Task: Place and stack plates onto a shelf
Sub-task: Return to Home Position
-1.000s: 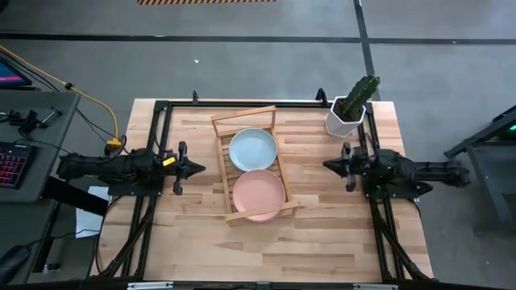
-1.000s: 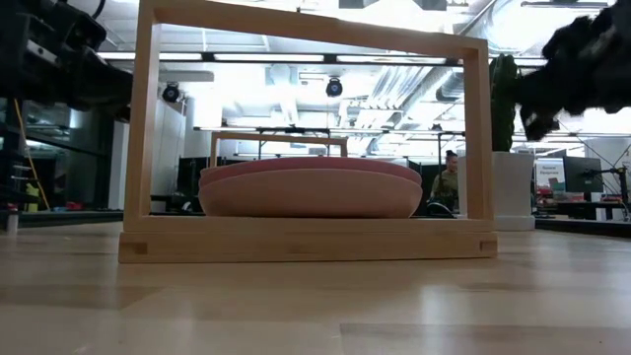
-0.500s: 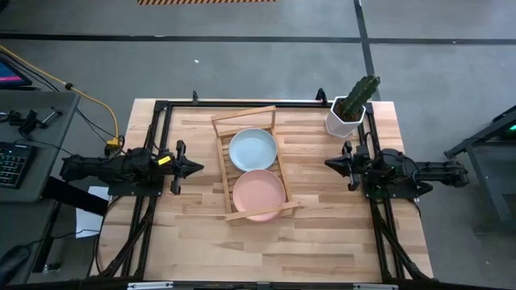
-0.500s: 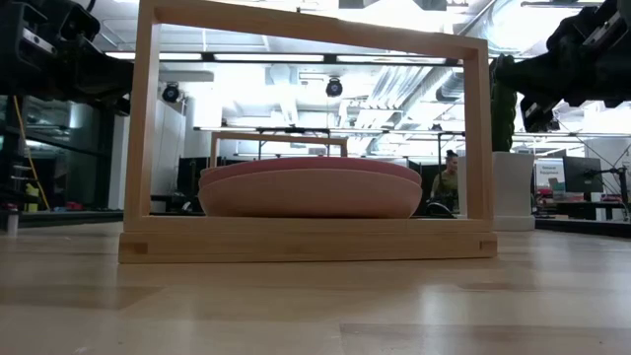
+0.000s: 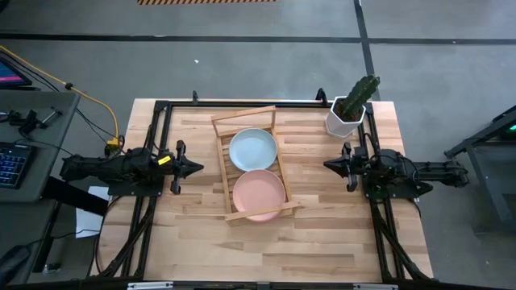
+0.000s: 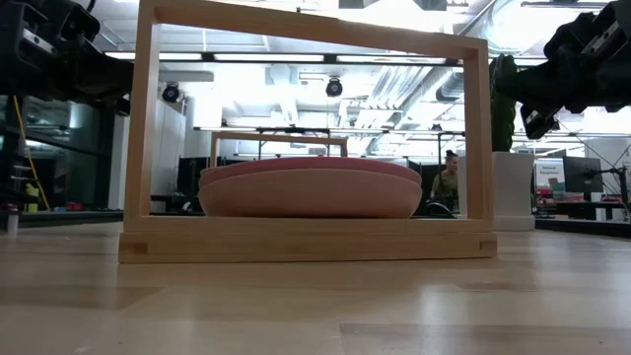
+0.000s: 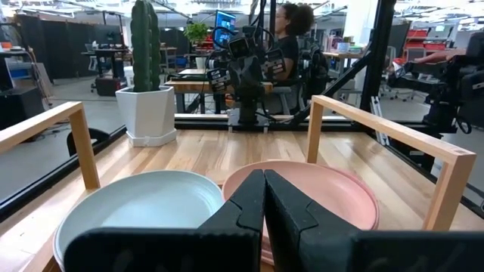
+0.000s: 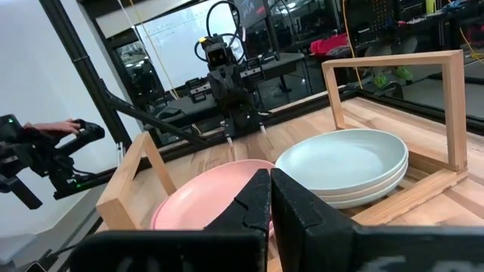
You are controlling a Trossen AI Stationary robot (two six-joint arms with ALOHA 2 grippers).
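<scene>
The wooden shelf (image 5: pixel 222 173) lies mid-table. In its near half sits a stack of pink plates (image 5: pixel 259 194), and in its far half a mint-blue plate (image 5: pixel 253 149) tops a paler stack (image 8: pixel 355 198). All rest flat on the slats. My left gripper (image 5: pixel 192 167) hovers shut at the shelf's left side, pointing at it. My right gripper (image 5: pixel 329 164) hovers shut at the shelf's right side, also pointing at it. The wrist views show each pair of fingers closed on nothing, the left gripper (image 7: pixel 263 177) and the right gripper (image 8: pixel 270 175) both above the plates' level.
A white pot with a cactus (image 5: pixel 347 119) stands at the table's far right corner, just beyond my right arm. Black frame rails run along the table's left, right and far edges. Bare tabletop (image 5: pixel 274 250) lies in front of the shelf. A person sits in the room behind.
My right gripper has shifted a little at the shelf's right side, blurred a second ago and still since. The plates and the shelf have not moved.
</scene>
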